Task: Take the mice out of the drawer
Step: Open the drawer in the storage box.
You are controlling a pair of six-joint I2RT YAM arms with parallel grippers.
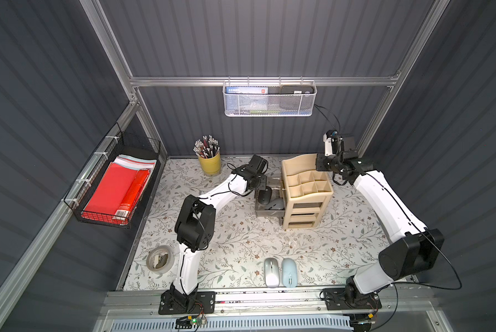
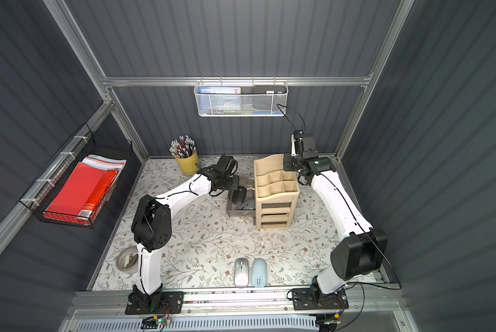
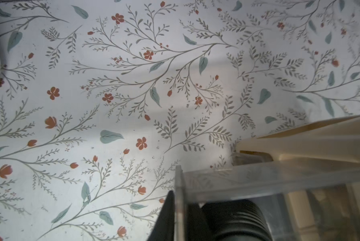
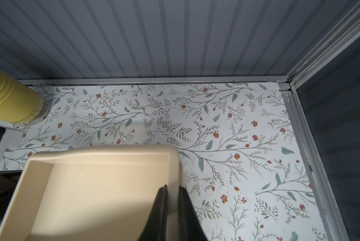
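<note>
Right wrist view: your right gripper (image 4: 172,188) pinches the organizer (image 4: 91,187) by its rim; your left gripper (image 1: 261,188), at the drawer (image 1: 260,214), I cannot tell.

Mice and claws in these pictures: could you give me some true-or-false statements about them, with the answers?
1. The silver-white mouse and the pale blue mouse lie side by side on the table. True.
2. The clear drawer is pushed shut. False: it is pulled out of the beige organizer, with a dark mouse inside.
3. The right claw is closed on the organizer's rim. True.
4. The yellow cup is empty. False: it is full of pencils.
5. The left claw is over the tape roll. False: it is over the open drawer.
</note>
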